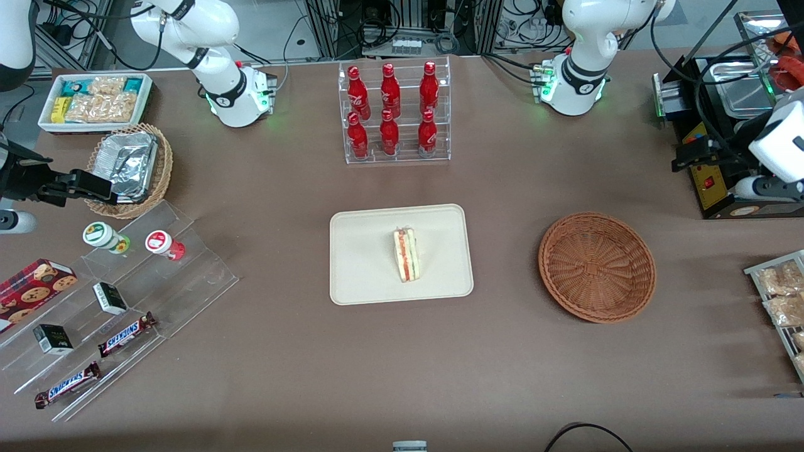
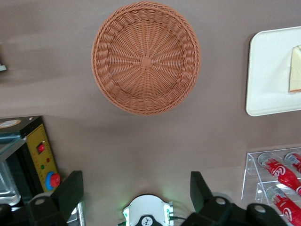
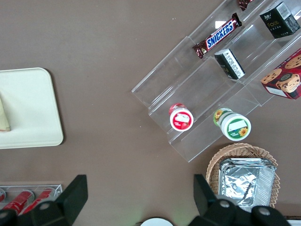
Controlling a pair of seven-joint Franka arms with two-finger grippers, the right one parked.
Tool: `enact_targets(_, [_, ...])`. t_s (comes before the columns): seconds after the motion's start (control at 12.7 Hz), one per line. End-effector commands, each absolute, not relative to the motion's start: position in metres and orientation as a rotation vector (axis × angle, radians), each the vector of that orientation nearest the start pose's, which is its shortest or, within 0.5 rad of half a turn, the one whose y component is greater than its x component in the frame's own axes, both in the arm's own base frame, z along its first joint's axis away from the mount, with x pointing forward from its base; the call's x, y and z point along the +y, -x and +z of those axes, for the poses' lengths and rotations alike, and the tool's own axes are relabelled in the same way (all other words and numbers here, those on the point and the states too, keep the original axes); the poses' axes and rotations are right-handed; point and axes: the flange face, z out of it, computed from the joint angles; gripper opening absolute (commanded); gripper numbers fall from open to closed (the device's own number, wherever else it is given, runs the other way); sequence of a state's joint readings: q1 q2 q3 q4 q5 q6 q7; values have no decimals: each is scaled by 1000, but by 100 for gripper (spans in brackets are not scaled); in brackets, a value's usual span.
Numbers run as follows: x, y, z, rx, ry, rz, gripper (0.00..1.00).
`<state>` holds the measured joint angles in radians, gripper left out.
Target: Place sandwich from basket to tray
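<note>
- Brown tabletop (image 1: 402, 364) is carrying the whole display
- Sandwich (image 1: 406, 254) is lying on the cream tray (image 1: 364, 276), near its middle
- Reddish-brown wicker basket (image 1: 597, 267) is sitting empty beside the tray, toward the working arm's end
- Left gripper (image 2: 134, 193) is hovering high over bare table near the basket, fingers (image 2: 70, 190) spread wide, holding nothing

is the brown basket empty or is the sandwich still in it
Empty: the basket shows only bare weave; the sandwich lies on the tray. The open gripper hangs above the table.
</note>
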<state>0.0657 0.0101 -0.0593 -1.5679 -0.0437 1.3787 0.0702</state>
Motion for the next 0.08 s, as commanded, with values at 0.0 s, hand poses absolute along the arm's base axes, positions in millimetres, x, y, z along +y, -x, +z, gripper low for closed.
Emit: enact_targets(0.0, [-7,-525,614,115,3151,307,100])
